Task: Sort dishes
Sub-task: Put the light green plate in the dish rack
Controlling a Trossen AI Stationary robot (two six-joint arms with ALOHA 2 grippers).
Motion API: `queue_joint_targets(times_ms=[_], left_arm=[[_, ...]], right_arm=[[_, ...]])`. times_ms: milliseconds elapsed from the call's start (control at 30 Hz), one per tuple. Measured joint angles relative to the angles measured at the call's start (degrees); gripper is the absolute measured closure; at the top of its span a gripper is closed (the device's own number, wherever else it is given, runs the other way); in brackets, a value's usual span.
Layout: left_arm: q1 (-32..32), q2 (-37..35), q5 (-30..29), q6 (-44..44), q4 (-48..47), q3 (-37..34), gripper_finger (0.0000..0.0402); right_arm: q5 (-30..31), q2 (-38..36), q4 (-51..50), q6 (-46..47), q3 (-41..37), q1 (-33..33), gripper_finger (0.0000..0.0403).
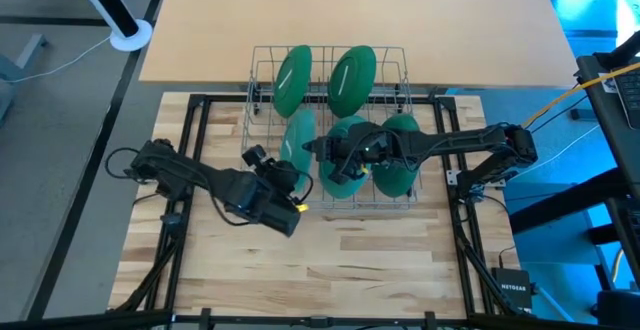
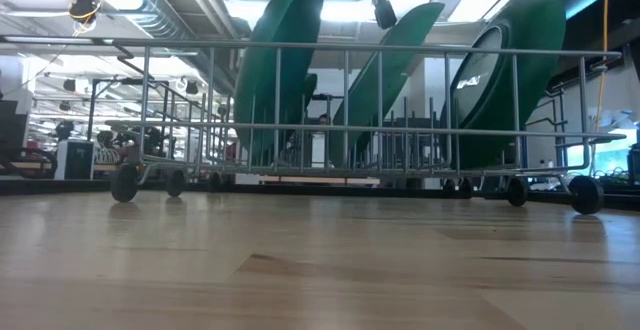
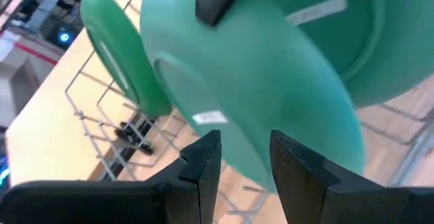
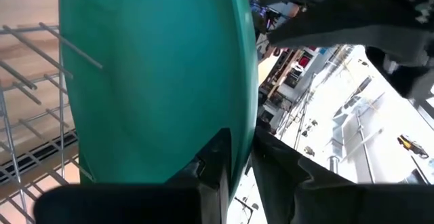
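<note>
Plates stand on edge in the wire rack (image 1: 262, 70) at the middle of the counter (image 1: 330, 260), five as far as we can count from above: two dark green ones in the far row (image 1: 293, 78), (image 1: 352, 78), a paler one at near left (image 1: 297, 142), a teal plate (image 1: 342, 165) in the near middle, and another dark green one at near right (image 1: 398, 160).

We see the right gripper (image 4: 241, 157) reaching in from the right side, its jaws nearly closed and pinching the rim of the paler plate, which fills most of its wrist view. The left gripper (image 3: 245, 159) sits at the rack's near left corner; its jaws stand partly apart with the paler plate's lower rim between or just behind them, and we cannot tell whether they touch it, so we would not call it a hold.

We judge the step in hand to be the seating or shifting of this paler plate among the near slots, under the right arm's control. The next move, as we read it, calls for keeping the plate upright and guiding its edge squarely between two wires without knocking its near-row neighbour, which stands close on the right. The left jaws should either close to steady it or stay clear.
</note>
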Motion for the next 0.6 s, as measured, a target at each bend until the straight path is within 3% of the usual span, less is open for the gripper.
queue_joint_targets(times_ms=[167, 367, 467, 600], left_arm=[[-0.6, -1.1, 0.1, -2.4, -3.2, -0.7, 0.0302], [-4.3, -10.2, -0.9, 0.6, -3.2, -2.2, 0.0351], [-7.3, -17.1, -4.1, -4.0, -3.2, -8.7, 0.0369], [-11.7, -28.3, -10.1, -18.2, -3.0, -24.9, 0.0387]], right_arm=[[0.5, 0.0, -0.5, 0.0, 0.0, 0.0, 0.0340], [0.6, 0.0, -0.9, 0.9, 0.0, 0.0, 0.0340], [0.6, 0.0, -0.9, 0.9, 0.0, 0.0, 0.0340], [0.6, 0.0, -0.9, 1.0, 0.0, 0.0, 0.0340]])
